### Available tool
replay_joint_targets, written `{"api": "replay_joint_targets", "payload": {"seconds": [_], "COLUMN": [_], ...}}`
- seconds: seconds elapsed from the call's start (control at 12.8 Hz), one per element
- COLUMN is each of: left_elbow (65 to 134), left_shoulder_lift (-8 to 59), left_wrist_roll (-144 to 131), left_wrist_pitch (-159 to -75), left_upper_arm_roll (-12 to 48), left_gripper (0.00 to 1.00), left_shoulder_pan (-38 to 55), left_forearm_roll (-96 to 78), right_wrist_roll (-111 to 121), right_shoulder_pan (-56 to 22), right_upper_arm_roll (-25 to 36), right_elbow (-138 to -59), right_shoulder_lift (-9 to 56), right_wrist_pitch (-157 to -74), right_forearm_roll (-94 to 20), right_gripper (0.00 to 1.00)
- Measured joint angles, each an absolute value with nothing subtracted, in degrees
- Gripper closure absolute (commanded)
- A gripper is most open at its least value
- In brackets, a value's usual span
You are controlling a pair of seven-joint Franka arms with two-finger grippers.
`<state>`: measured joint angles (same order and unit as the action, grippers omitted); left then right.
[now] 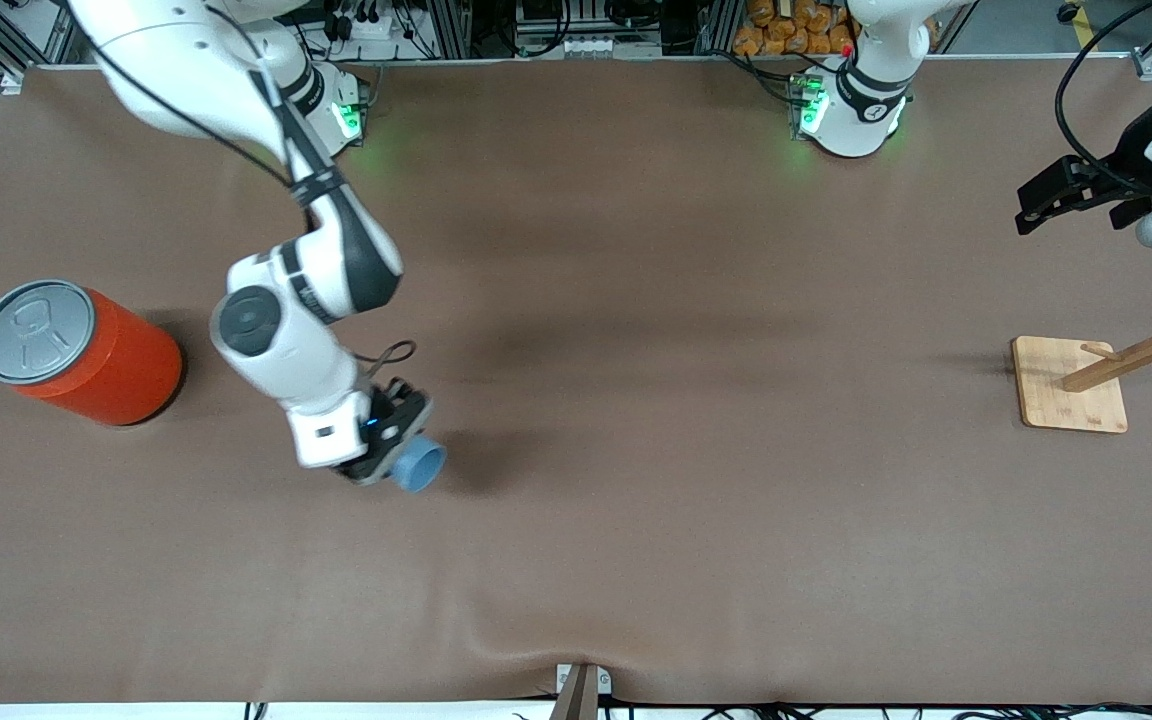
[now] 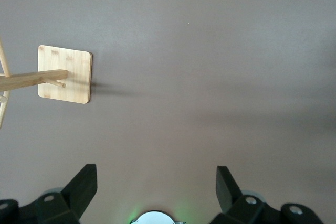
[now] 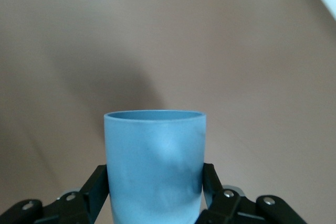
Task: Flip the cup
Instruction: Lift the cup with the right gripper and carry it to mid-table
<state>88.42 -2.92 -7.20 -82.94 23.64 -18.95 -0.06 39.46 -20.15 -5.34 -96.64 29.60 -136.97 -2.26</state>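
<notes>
The light-blue cup point(image 1: 419, 464) is held on its side well above the brown table, its open rim pointing away from the hand. My right gripper point(image 1: 398, 462) is shut on it. In the right wrist view the cup point(image 3: 155, 166) fills the space between the two black fingers point(image 3: 98, 184), which press on its sides. My left gripper point(image 1: 1054, 195) is open and empty, up in the air at the left arm's end of the table, where that arm waits. Its spread fingers point(image 2: 84, 187) show in the left wrist view.
A large orange-red can with a grey lid point(image 1: 76, 352) stands at the right arm's end of the table. A wooden peg stand on a square base point(image 1: 1071, 384) stands at the left arm's end, also in the left wrist view point(image 2: 64, 74).
</notes>
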Motion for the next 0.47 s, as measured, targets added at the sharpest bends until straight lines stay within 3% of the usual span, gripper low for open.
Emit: {"api": "replay_joint_targets", "payload": {"seconds": [0.47], "left_elbow": [88.47], "left_shoulder_lift": [-2.92], "left_wrist_roll": [-6.91], "left_wrist_pitch": [-82.93], "left_upper_arm_roll": [23.63], "left_gripper": [0.00], "left_shoulder_pan": [-19.06], "left_forearm_roll": [-0.07], "right_wrist_roll": [49.85], "right_shoulder_pan": [-35.08], "right_upper_arm_roll": [-5.55], "right_elbow": [-97.20], "right_shoulder_lift": [31.56], "right_wrist_pitch": [-142.05], "right_forearm_roll": [-2.20], "right_gripper": [0.46]}}
